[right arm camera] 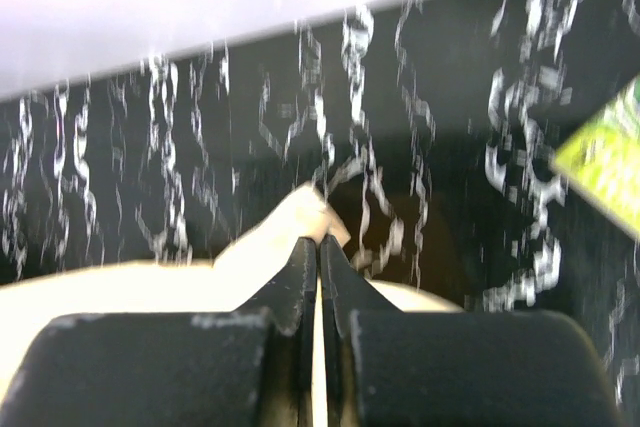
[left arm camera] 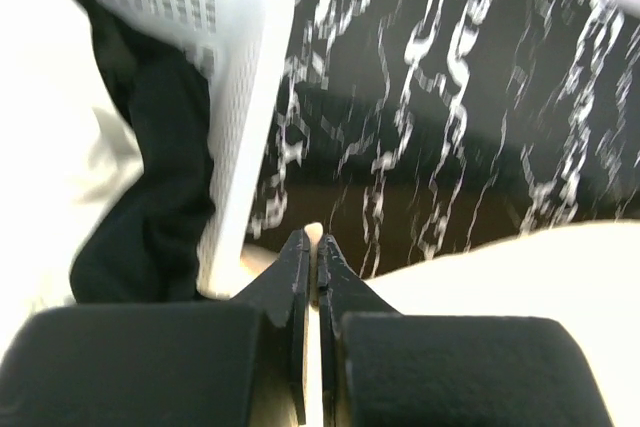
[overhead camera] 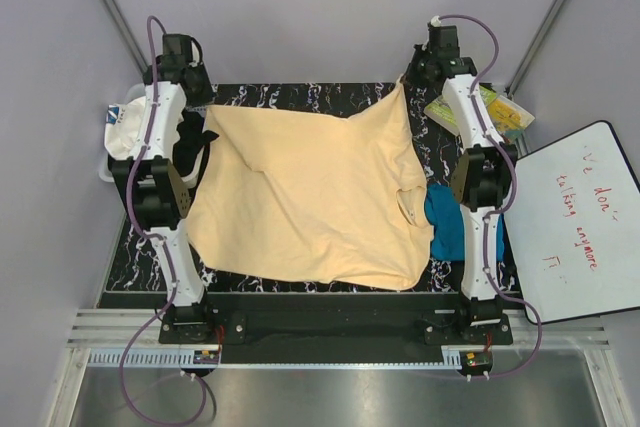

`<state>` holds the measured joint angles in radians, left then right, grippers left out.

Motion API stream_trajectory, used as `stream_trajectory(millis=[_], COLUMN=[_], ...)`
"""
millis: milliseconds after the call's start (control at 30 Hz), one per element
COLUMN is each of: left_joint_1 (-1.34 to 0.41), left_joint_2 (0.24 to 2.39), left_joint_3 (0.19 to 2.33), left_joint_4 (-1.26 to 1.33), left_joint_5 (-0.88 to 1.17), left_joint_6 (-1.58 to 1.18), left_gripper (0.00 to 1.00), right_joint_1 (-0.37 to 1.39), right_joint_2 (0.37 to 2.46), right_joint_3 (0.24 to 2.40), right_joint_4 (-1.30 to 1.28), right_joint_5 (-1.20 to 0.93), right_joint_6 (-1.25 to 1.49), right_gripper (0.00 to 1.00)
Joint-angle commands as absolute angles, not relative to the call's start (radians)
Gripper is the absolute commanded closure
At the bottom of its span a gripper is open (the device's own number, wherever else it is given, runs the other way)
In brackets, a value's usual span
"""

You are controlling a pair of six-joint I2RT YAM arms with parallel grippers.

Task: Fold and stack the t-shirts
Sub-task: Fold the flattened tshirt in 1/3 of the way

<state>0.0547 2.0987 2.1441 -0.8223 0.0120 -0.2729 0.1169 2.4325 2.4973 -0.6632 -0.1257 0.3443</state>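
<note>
So you're on the first fold of the peach shirt (overhead camera: pixel 310 187), by the look of it. It lies spread over most of the black marbled table (overhead camera: pixel 290 95), filling the middle of the top view, with wrinkles running across it.

Your left gripper (left arm camera: pixel 313 243) is pinched shut on the shirt's far-left corner. Your right gripper (right arm camera: pixel 318 237) is clamped on the far-right corner, up near the top of the frame. Both wrist views show a nub of peach cloth poking out between closed fingers.

Next move, I'd guess, is to carry both corners together toward the bottom of the frame so the far edge lands on the near one. You'll want both sides at the same height and pace, or the cloth bunches.

Stuff to watch:
- **Left:** the white basket (left arm camera: pixel 245 117) sits just beside your left gripper with some dark cloth (left arm camera: pixel 160 197) in it. Swing wide and you could clip it.
- **Right of centre:** the teal shirt (overhead camera: pixel 445 227) is tucked partly under the peach one's edge, right by the right arm, so dragging might pull it along.
- **Upper right:** a green packet (overhead camera: pixel 497 112) sits near the right gripper.
- **Far right:** the whiteboard (overhead camera: pixel 580 217) looks well out of the way.
</note>
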Motion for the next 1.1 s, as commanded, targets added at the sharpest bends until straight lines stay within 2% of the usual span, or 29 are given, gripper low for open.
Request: stream_trajectory(millis=[0,433,633,867,900,933,967,1000,1033,1067], left_joint_1=[0.06,0.058,0.058,0.06,0.06,0.058,0.058,0.058,0.058,0.058], left_joint_2=[1.953,1.858,1.861,1.904,1.914,1.925,1.942,1.947,1.945,1.936], left_joint_3=[2.063,1.813,1.801,1.815,1.831,1.842,1.85,1.865,1.864,1.865], left_joint_4=[-0.834,-0.943,-0.962,-1.011,-1.04,-1.057,-1.072,-1.092,-1.094,-1.092], left_joint_5=[0.034,0.006,0.002,-0.063,-0.066,-0.069,-0.086,-0.1,-0.109,-0.117], left_joint_6=[-0.259,-0.244,-0.241,-0.235,-0.235,-0.233,-0.233,-0.239,-0.244,-0.245], left_gripper=[1.0,1.0,1.0,1.0,0.94,0.5,0.31,0.18,0.01,0.01], right_joint_1=[0.121,0.127,0.13,0.137,0.14,0.143,0.144,0.147,0.152,0.158], right_joint_2=[2.217,1.793,1.619,1.513,1.508,1.509,1.512,1.514,1.509,1.509], right_joint_3=[2.398,1.933,1.713,1.412,1.36,1.338,1.322,1.29,1.273,1.258], right_joint_4=[-0.678,-0.827,-0.951,-1.028,-1.037,-1.045,-1.06,-1.075,-1.075,-1.077], right_joint_5=[-0.189,-0.216,-0.265,-0.354,-0.366,-0.394,-0.403,-0.408,-0.422,-0.425], right_joint_6=[0.348,0.348,0.357,0.39,0.391,0.388,0.381,0.373,0.368,0.365], right_gripper=[1.0,1.0,1.0,1.0,1.0,1.0,1.0,1.0,1.0,1.0])
